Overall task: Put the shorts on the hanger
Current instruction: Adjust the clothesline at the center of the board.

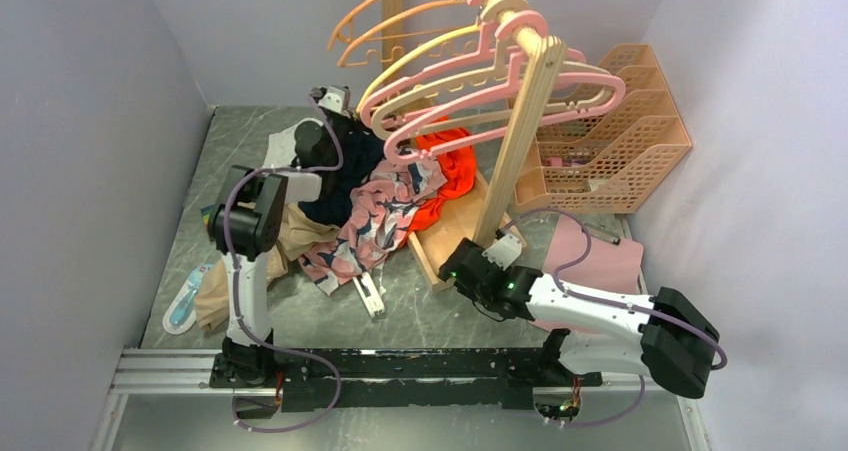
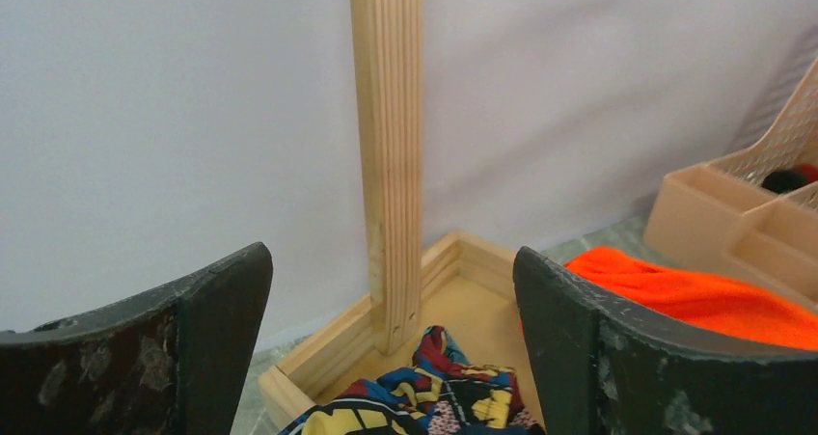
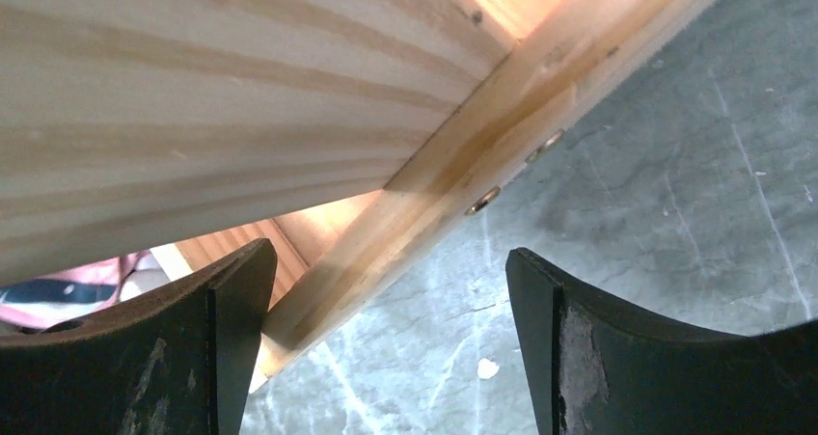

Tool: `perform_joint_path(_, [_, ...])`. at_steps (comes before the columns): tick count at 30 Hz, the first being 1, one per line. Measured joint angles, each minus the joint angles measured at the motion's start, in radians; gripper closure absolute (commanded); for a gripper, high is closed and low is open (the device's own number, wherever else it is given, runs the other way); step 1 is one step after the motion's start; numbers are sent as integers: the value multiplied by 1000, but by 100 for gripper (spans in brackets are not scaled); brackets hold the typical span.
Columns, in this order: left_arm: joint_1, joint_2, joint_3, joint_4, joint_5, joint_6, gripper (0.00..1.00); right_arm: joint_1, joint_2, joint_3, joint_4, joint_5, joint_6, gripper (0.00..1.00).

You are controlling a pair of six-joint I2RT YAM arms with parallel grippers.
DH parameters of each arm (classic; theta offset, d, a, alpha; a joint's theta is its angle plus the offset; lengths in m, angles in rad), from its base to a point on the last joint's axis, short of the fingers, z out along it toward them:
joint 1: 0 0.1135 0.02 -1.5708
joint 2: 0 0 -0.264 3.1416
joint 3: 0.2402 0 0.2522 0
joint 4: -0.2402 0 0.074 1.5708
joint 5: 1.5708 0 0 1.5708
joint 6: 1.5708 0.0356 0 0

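shorts (image 1: 385, 219) loose — between left gripper (image 2: 391, 261), right gripper (image 3: 386, 261)

Ahead of my left gripper (image 2: 391, 257): wooden post (image 2: 388, 146), upright; orange-red garment (image 2: 695, 295) to the right; peach basket (image 2: 733, 213) beyond it; comic-print cloth (image 2: 434, 396) just below.

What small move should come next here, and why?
Probably keep the right gripper at the rack base and close it on the base's wooden edge. Both grippers stand open and empty, with the left gripper at the far side of the clothes pile. The shorts lie crumpled on the table, and the hanger hangs on the rail.
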Motion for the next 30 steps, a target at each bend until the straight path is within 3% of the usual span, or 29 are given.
perform_joint_path(10, [-12, -402, -254, -107, -45, -62, 0, -6, -102, 65, -42, -52, -121, 17])
perform_joint_path(19, [-33, -539, -401, -234, -43, -60, 5, -24, -169, -44, -7, -68, -119, 34])
perform_joint_path(24, [-50, -578, -447, -284, -38, -61, 7, -24, -157, -77, -3, -60, -66, 34])
perform_joint_path(30, [-68, -621, -492, -300, -36, -87, 4, -24, -157, -86, -34, -64, -21, 23])
